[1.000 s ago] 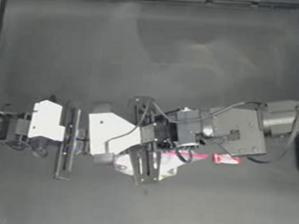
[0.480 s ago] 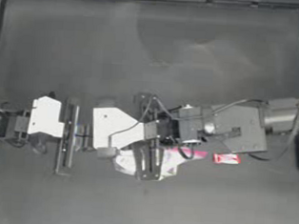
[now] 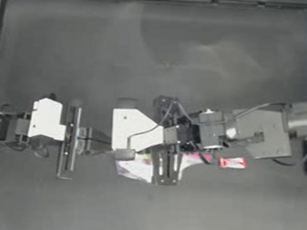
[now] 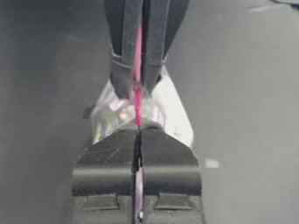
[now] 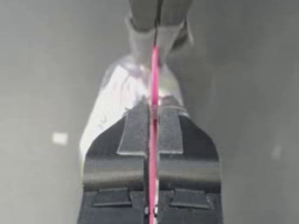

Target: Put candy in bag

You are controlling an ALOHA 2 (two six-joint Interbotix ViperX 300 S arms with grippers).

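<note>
Left gripper (image 4: 139, 131) and right gripper (image 5: 153, 109) both pinched the bag (image 3: 136, 167) by its pink seal strip, facing each other, candy (image 3: 232, 163) lay on the table (image 3: 153, 53) just beside the right gripper.

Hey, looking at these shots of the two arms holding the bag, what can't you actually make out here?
- Whether the bag mouth is open: both wrist views show its pink seal strip edge-on only.
- The bag's middle, top view: covered by the right gripper.
- Print on the candy, top view: too small.
- The sweets inside, left wrist view: blurred behind plastic.
</note>
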